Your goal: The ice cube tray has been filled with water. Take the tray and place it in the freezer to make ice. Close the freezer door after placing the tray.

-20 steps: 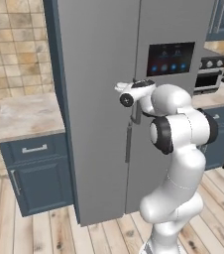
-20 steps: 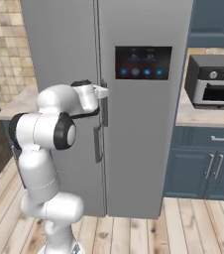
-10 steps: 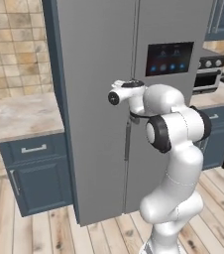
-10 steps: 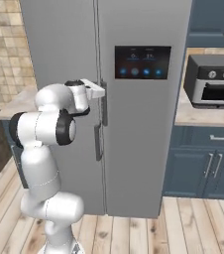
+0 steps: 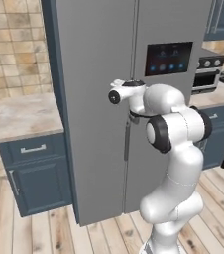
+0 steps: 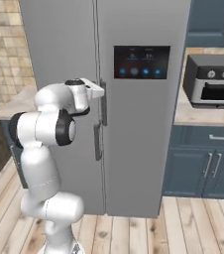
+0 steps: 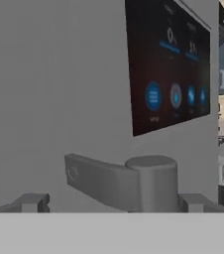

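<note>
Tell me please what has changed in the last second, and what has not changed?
The gripper has moved a little toward the left of the fridge, along its front at handle height, with its open jaws on either side of the top of a door handle. It has taken hold of nothing. Both fridge doors stay shut, and the base has not moved.

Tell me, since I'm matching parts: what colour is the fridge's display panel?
Black with blue icons; the display panel shows best in the hand view.

Base views flank freezer [image 5: 114, 99]; hand view close
</note>
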